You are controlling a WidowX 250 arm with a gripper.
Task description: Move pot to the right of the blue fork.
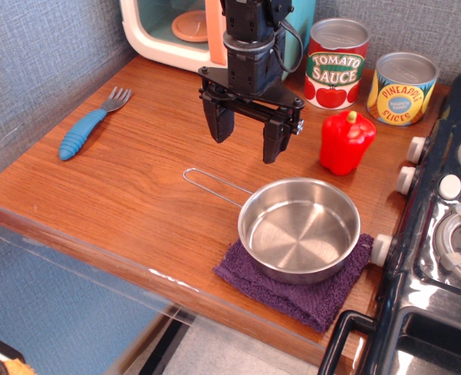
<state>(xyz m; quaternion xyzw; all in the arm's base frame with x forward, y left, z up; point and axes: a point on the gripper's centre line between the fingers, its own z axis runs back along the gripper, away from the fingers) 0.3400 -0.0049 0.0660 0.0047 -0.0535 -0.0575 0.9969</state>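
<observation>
The pot (299, 229) is a shallow shiny steel pan sitting on a purple cloth (309, 293) at the front right of the wooden table. Its thin wire-loop handle (215, 183) points left and back. The blue fork (92, 123) lies at the far left, tines pointing back. My gripper (247, 144) hangs open and empty above the table, behind and left of the pot, just beyond its handle. It touches nothing.
A red toy pepper (345, 141) stands right of the gripper. A tomato sauce can (336, 64) and a pineapple slices can (402, 88) stand at the back right. A toy microwave (176, 31) sits at the back. A toy stove (449, 234) borders the right.
</observation>
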